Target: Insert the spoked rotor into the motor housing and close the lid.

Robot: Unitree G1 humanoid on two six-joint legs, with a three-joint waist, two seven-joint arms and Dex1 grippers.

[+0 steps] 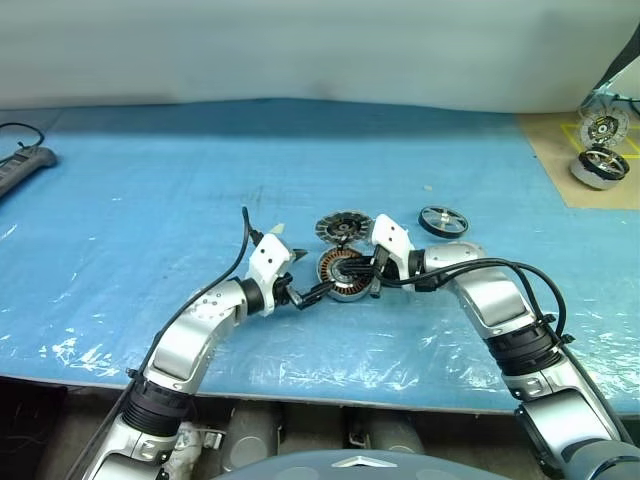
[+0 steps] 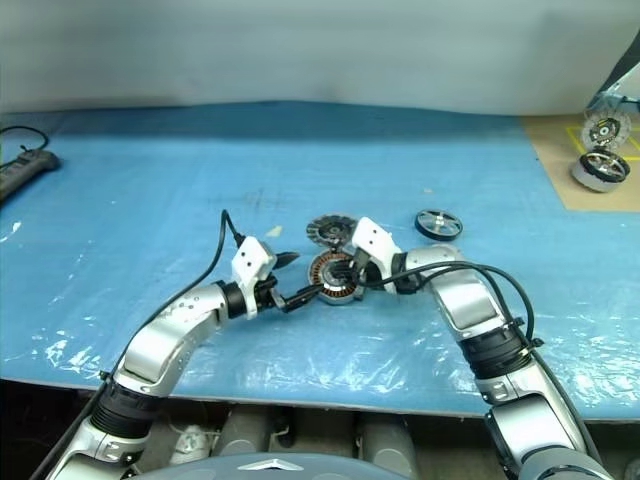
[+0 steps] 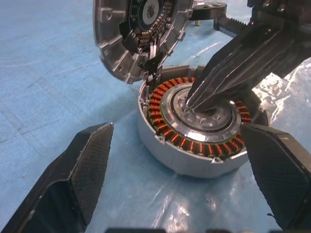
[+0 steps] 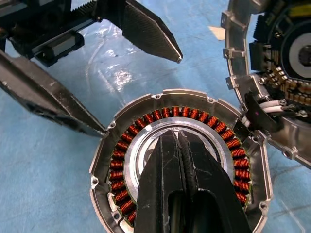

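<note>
Your right gripper (image 4: 179,141) is pressing its closed tips on the silver hub of the motor housing (image 1: 343,275) while the left gripper (image 3: 180,160) is bracketing it, jaws wide (empty). The spoked rotor (image 1: 443,221) is sitting well apart on the blue plastic sheet (image 1: 150,200). You're risking shoving the housing into its hinged-open lid (image 1: 343,229) if those tips slip

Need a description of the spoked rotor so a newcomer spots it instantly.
Start at the blue sheet covering the table, then find the two grippers meeting over the open motor housing near its middle. The spoked rotor lies flat on the robot's right of that, alone. It is a dark ring with thin spokes and a hub, with no copper windings, unlike the housing and lid.
</note>
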